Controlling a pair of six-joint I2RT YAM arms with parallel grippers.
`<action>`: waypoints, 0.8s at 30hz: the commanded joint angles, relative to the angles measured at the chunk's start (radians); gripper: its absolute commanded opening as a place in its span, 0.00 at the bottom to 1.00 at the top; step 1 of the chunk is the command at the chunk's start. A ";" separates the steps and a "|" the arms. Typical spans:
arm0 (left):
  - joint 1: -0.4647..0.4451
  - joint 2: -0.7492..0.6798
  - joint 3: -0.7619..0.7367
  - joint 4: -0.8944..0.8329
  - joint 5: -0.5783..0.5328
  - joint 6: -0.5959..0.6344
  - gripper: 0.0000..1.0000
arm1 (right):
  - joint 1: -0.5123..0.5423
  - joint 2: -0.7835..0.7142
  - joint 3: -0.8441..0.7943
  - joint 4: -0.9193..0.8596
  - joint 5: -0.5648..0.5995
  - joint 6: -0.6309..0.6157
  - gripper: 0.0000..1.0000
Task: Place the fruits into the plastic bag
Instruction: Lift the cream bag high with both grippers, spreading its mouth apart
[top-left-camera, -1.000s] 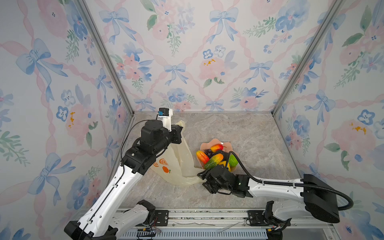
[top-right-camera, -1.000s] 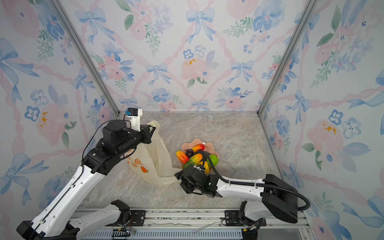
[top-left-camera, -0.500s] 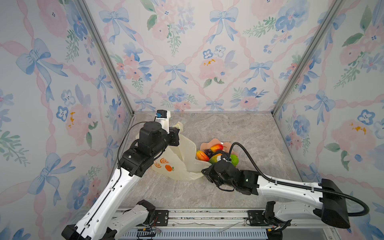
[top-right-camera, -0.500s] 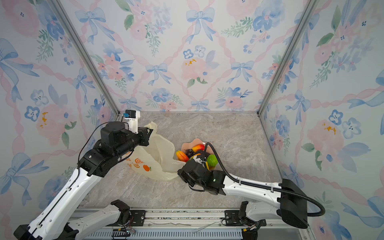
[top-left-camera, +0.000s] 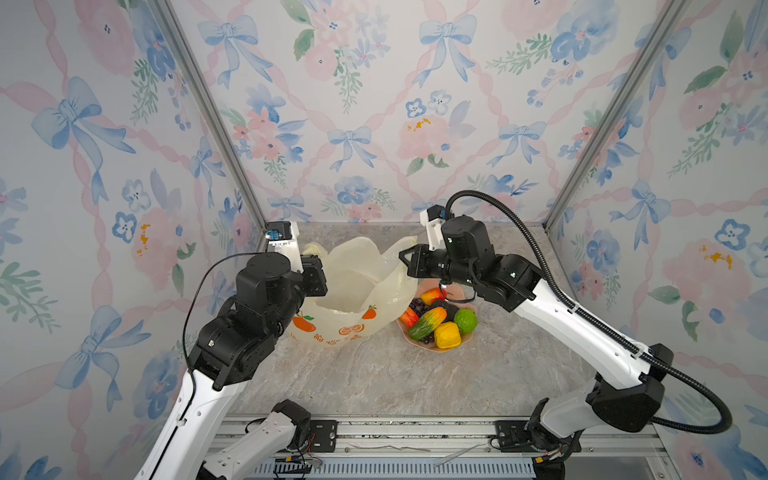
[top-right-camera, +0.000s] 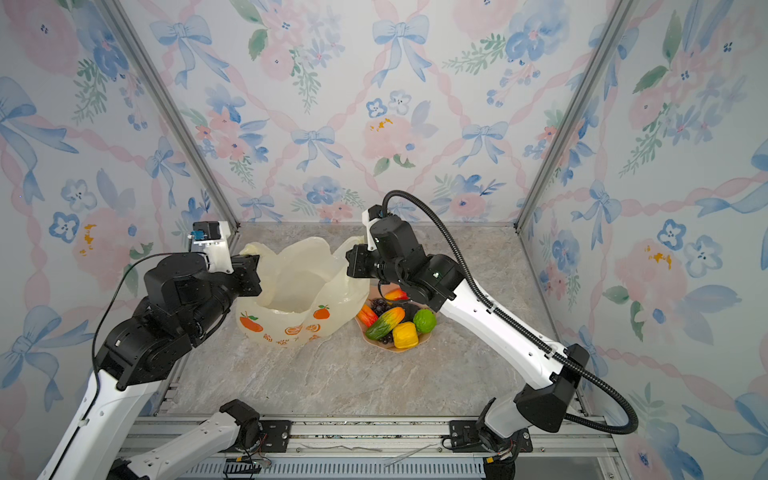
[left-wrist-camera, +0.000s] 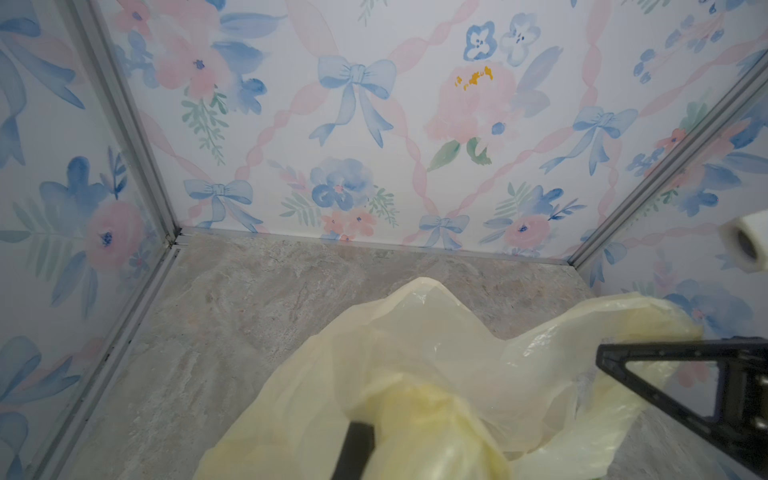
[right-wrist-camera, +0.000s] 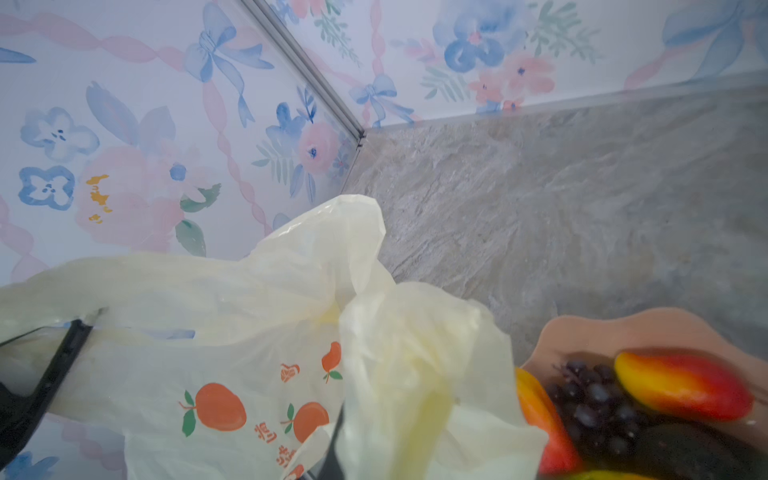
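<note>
The pale-yellow, orange-printed bag (top-left-camera: 353, 291) gapes on the desk (top-left-camera: 374, 374), left claw (top-left-camera: 316, 268) and right claw (top-left-camera: 404, 259) each clamped on a handle, glossy fruits (top-left-camera: 432, 322) heaped beside it.

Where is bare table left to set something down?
Free: the table strip between front rail and bag and dish; the back-right corner behind the dish. Crowded: the middle, bag beside dish, left gripper and right gripper shut on the bag.
</note>
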 joint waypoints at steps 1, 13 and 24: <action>0.039 0.090 0.051 -0.026 -0.093 0.066 0.00 | -0.044 0.059 0.140 0.023 -0.003 -0.275 0.00; 0.132 0.443 0.795 0.174 0.193 0.045 0.00 | -0.008 0.171 0.753 0.198 -0.058 -0.668 0.00; 0.079 -0.069 -0.342 0.448 0.123 0.022 0.00 | -0.110 -0.258 -0.475 0.476 -0.100 -0.315 0.00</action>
